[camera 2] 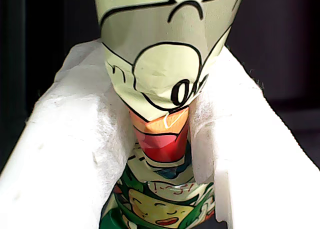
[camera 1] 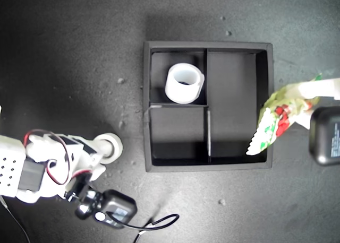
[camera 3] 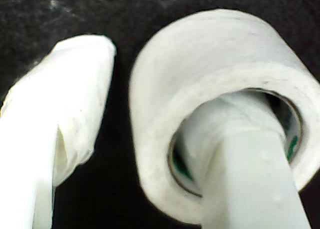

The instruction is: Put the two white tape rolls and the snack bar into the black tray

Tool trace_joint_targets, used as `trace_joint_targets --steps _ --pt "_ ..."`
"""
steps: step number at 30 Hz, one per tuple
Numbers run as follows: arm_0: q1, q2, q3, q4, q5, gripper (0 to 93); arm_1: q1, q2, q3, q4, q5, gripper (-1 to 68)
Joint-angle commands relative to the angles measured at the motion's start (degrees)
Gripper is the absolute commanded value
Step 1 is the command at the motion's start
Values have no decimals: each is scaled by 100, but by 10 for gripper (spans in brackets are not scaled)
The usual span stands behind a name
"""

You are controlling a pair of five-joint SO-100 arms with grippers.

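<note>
My first tool (camera 2: 165, 139) was clamped on the snack bar (camera 1: 276, 121), its white padded fingers (camera 2: 70, 154) pinching the wrapper about mid-length. In the exterior view the packet hung tilted over the black tray (camera 1: 208, 167) at the rim on that view's right, its lower crimped end dipping inside the long compartment while the upper end sat back in the jaws. That slant looked deliberate: leading with one end would let the long packet slide into the only compartment long enough for it.

One white tape roll (camera 1: 184, 83) lay flat in the small compartment at the tray's far corner on the exterior view's left, open centre facing up, so that part seemed done. The small compartment beside it was bare.

The second white tape roll (camera 3: 210, 114) lay on the dark table (camera 1: 64, 52) outside the tray, just off the wall on the exterior view's left. My second tool (camera 3: 150, 154) sat partly spread, with one finger (camera 3: 250, 179) threaded through the roll's open centre and the other finger (camera 3: 55, 119) outside, apart from the rim. Hooking through the hole made sense, since the ring's wall was thin enough to pinch between inner and outer faces. The jaws had not closed on that wall, so I judged the roll was not yet gripped.
</note>
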Motion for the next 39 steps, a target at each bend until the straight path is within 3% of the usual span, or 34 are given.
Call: trace_joint_targets --steps 1,7,11,17,22,26,39 --pt "-167 466 -193 562 220 1 -70 246 255 -967 650 -5" --pt "-589 1415 -1433 2294 1195 1 114 237 1301 -1837 1731 -5" --pt "-932 1406 -2883 3401 1934 1 299 176 1397 -1846 1696 -5" --pt "-1230 896 -4658 3929 2698 0 703 97 422 -1424 -2698 -6" --pt "-1178 62 -5537 3876 2769 0 475 -290 -457 -721 -5757 -6" --pt "-1063 -1055 -6521 3858 2769 0 229 -1433 -1468 -18 -7022 -6" --pt "-870 -3076 -8174 4166 2619 0 202 -2171 -1670 334 -7690 -3"
